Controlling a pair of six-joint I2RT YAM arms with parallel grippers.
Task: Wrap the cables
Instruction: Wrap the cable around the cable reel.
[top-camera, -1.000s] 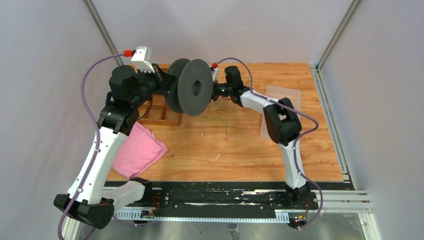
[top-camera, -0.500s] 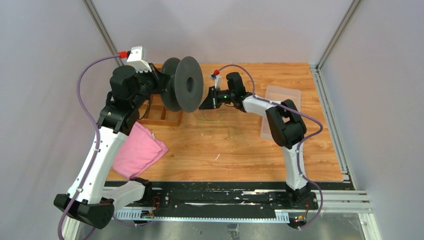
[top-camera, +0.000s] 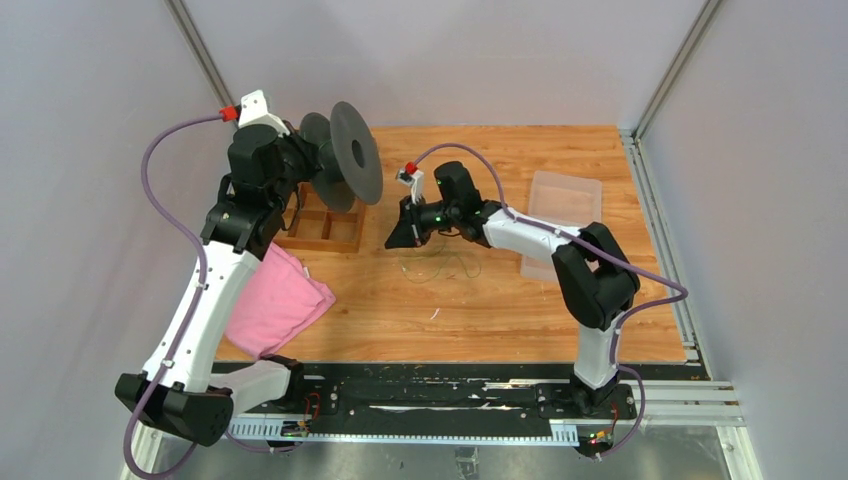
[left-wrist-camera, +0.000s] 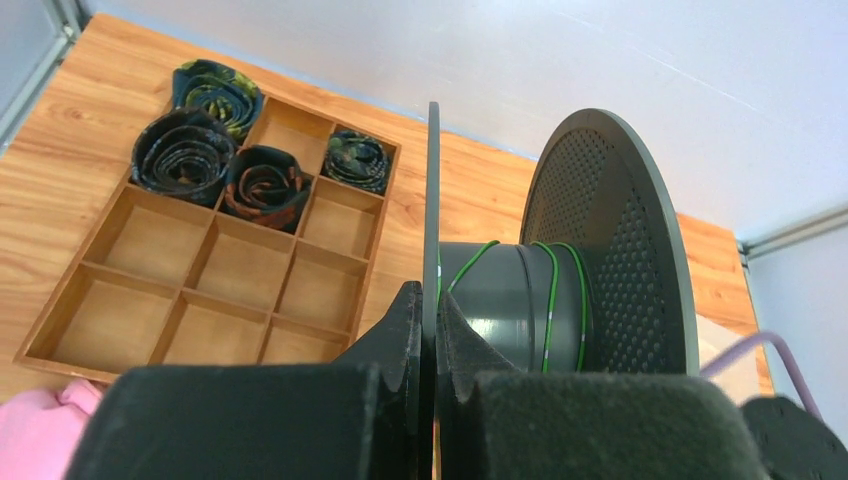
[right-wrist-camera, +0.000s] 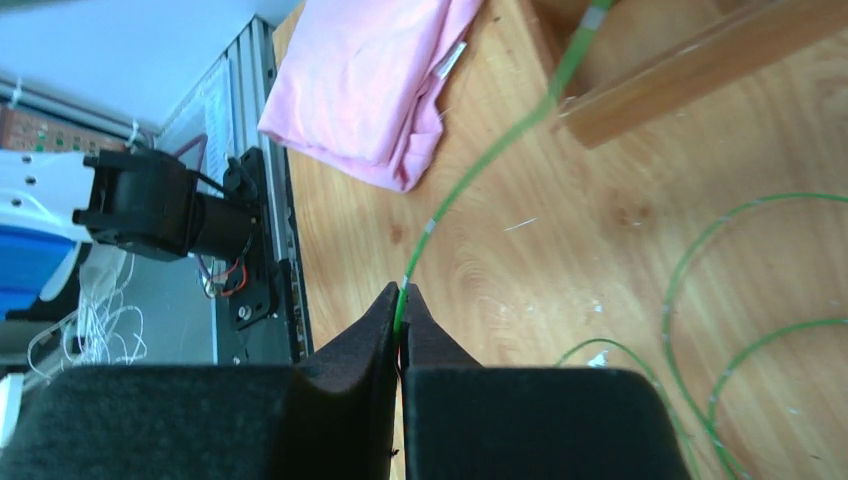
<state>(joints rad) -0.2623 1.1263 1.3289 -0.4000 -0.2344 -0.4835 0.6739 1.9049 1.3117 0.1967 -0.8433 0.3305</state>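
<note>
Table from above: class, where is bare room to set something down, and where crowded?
Free: near strip between pink cloth and right arm; far edge between spool and clear tray. Crowded: green cable loops by right gripper; wooden tray, left.

You've got a matt dark-grey plastic spool (left-wrist-camera: 600, 230) with a perforated flange, thin smooth green cable (right-wrist-camera: 480, 165), at ten o'clock a bare wooden divider tray (left-wrist-camera: 200, 290) holding rolled patterned cloth (left-wrist-camera: 185, 155), soft pink cloth (top-camera: 275, 300) at eight o'clock, satin wood-grain tabletop (top-camera: 500, 300), translucent plastic tray (top-camera: 562, 200) at two o'clock.

- 1 dark grey plastic spool (top-camera: 345, 165)
- 1 wooden grid tray (left-wrist-camera: 60, 355)
- 4 rolled patterned ties (left-wrist-camera: 185, 157) in it
- 1 pink cloth (top-camera: 275, 300)
- 1 clear plastic tray (top-camera: 562, 205), right side
- 1 thin green wire (right-wrist-camera: 470, 180)
</note>
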